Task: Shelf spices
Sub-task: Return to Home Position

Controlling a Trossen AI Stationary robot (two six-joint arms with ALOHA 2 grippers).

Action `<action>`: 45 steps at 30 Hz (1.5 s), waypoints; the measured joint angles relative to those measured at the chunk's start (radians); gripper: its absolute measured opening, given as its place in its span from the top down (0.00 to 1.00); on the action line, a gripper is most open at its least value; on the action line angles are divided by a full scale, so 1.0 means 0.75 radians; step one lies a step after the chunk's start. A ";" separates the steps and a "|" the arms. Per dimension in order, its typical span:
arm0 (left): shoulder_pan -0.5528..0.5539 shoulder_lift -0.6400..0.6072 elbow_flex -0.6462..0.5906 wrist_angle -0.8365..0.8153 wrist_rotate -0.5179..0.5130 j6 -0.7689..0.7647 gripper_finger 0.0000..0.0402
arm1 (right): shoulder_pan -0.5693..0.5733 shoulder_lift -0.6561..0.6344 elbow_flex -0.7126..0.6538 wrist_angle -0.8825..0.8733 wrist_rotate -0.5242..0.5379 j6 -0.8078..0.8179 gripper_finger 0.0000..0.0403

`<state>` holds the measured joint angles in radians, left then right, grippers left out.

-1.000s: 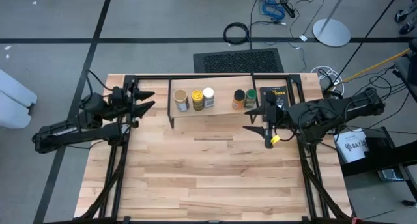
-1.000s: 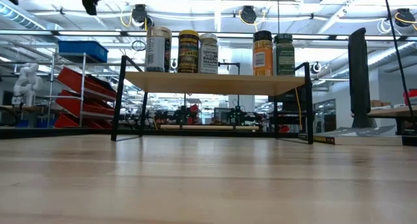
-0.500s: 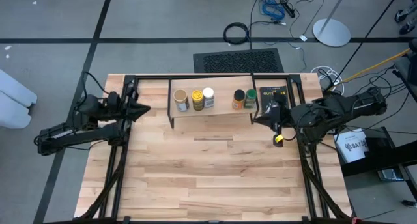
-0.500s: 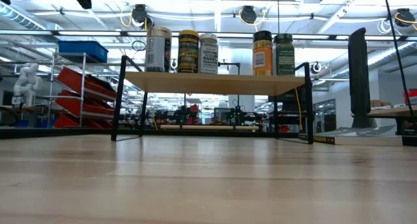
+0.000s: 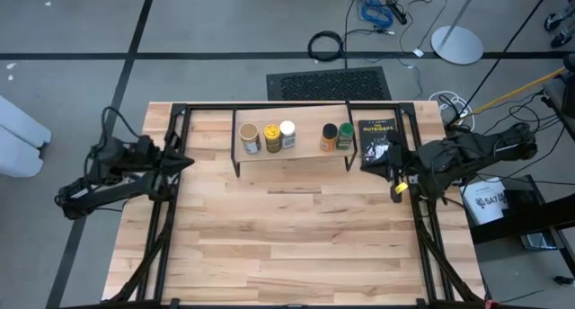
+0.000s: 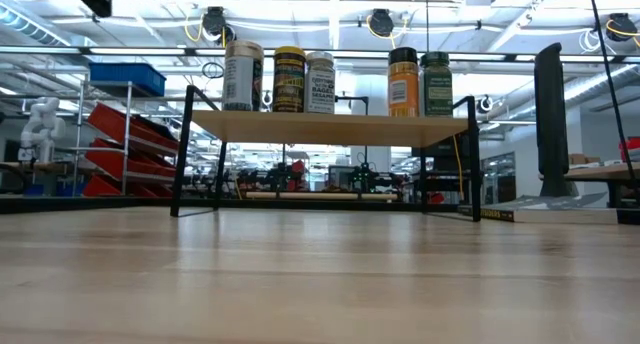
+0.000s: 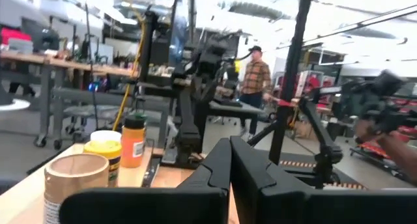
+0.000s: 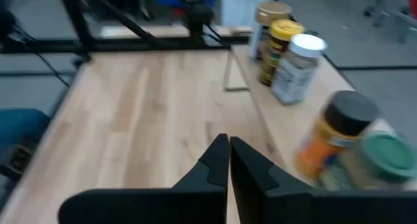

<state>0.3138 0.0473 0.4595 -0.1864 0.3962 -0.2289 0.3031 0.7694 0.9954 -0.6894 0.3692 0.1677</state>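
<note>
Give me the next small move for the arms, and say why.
Probably draw both arms back to rest: all five spice jars stand on the shelf, and the left claw and right claw are shut, empty and clear of it.

Shelf point(image 5: 307, 140) stands at the far side of the table point(image 5: 287, 228), between my two arms. On it, three jars point(image 5: 272, 136) group left and two jars point(image 5: 330, 136) right. Book point(image 5: 378, 129) lies just right of the shelf, apparently partly beneath my right gripper point(image 5: 384, 154).
</note>
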 joint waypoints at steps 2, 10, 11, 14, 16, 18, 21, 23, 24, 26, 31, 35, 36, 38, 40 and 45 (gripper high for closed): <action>0.000 -0.058 0.000 -0.044 0.010 0.001 0.98 | 0.000 -0.055 -0.101 0.106 -0.054 -0.004 1.00; 0.000 -0.059 -0.055 -0.150 0.030 0.060 0.98 | 0.000 -0.244 -0.527 0.498 -0.154 -0.011 1.00; 0.000 -0.060 -0.070 -0.150 0.031 0.063 0.98 | 0.000 -0.260 -0.575 0.550 -0.178 -0.015 1.00; 0.000 -0.061 -0.110 -0.146 0.031 0.069 0.98 | 0.000 -0.307 -0.717 0.718 -0.224 -0.047 1.00; 0.000 -0.061 -0.139 -0.143 0.030 0.068 0.98 | 0.000 -0.332 -0.801 0.820 -0.223 -0.050 1.00; 0.000 -0.061 -0.171 -0.122 0.030 0.057 0.98 | 0.000 -0.354 -0.880 0.911 -0.223 -0.055 1.00; 0.000 -0.061 -0.205 -0.065 0.029 0.007 0.98 | 0.000 -0.374 -0.981 1.052 -0.223 -0.053 1.00; 0.000 -0.061 -0.227 0.009 0.018 -0.018 0.98 | 0.000 -0.381 -1.037 1.136 -0.223 -0.052 1.00; 0.000 -0.061 -0.242 0.044 0.016 -0.024 0.98 | 0.000 -0.383 -1.061 1.171 -0.223 -0.051 1.00; 0.000 -0.061 -0.277 0.095 -0.008 -0.027 0.98 | 0.000 -0.383 -1.105 1.224 -0.222 -0.050 1.00; 0.000 -0.060 -0.344 0.145 -0.026 -0.025 0.99 | 0.000 -0.383 -1.174 1.311 -0.215 -0.013 1.00; -0.006 -0.060 -0.369 0.135 0.001 -0.024 0.99 | 0.000 -0.383 -1.186 1.311 -0.208 0.005 1.00; -0.011 -0.060 -0.370 0.135 0.009 -0.022 0.99 | 0.000 -0.383 -1.186 1.314 -0.201 0.005 1.00; -0.027 -0.060 -0.370 0.124 0.016 -0.002 0.99 | 0.000 -0.383 -1.186 1.313 -0.183 0.005 1.00; -0.044 -0.060 -0.370 0.100 0.004 0.007 0.99 | 0.000 -0.383 -1.186 1.309 -0.178 0.003 1.00; -0.117 -0.060 -0.370 0.096 -0.140 0.002 0.99 | 0.000 -0.383 -1.186 1.287 -0.144 0.005 1.00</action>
<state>0.2263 0.0021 0.1821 -0.1147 0.2910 -0.2271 0.3031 0.4824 0.1062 0.2762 0.2610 0.1715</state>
